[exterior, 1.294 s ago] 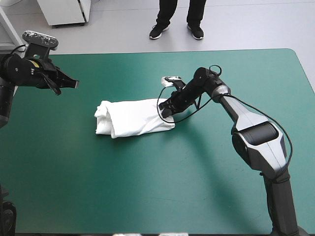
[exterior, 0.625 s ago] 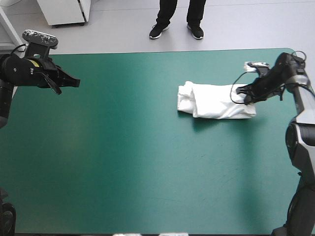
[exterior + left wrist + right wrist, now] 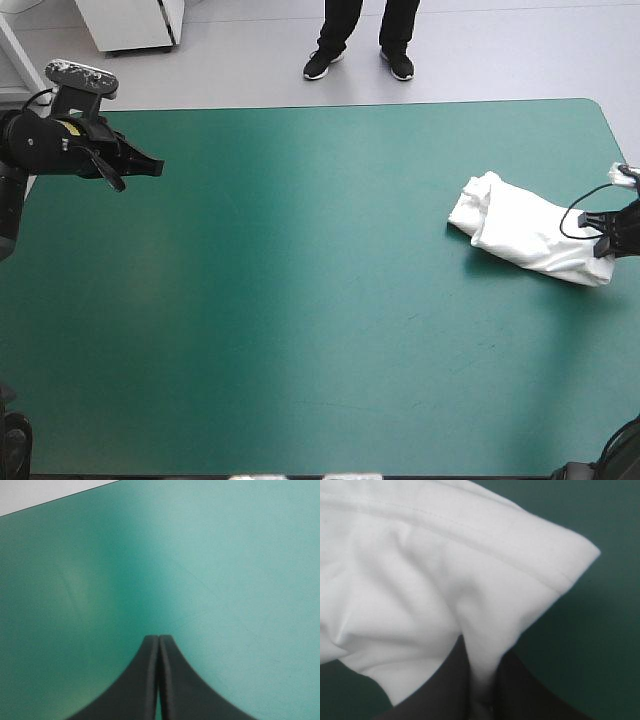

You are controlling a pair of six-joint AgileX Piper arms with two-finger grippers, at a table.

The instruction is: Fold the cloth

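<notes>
The largest thing before me is the table (image 3: 300,330), a broad flat top under a smooth teal-green cover.

On it lies the task's thing, the white short-sleeved T-shirt (image 3: 520,228) of soft cloth. It is a folded, oblong bundle resting slantwise close to the table's right edge, in the farther half. Its bunched, thicker end points toward the middle of the table and its flatter end reaches toward the right edge. From the way it lies, I judge the folding itself to be largely done and the bundle to belong out here at the side.

My right gripper (image 3: 606,243), two broad black fins, sits at that flatter end. In my right wrist view the fins are all but closed, with a tongue of the white cloth pinched between them. A stitched hem runs across the bundle just ahead, ending in a corner over the cover. I think holding it low and by one end lets the layers lie flat on the cover instead of falling open.

My left gripper (image 3: 150,167) hangs above the far left part of the table, well apart from the T-shirt. Its black fins are pressed together into one point, clasping nothing. I take it that this arm is parked out of the way.

As for containers, no box, tray or basket shows anywhere. The bundle rests directly on the cover.
</notes>
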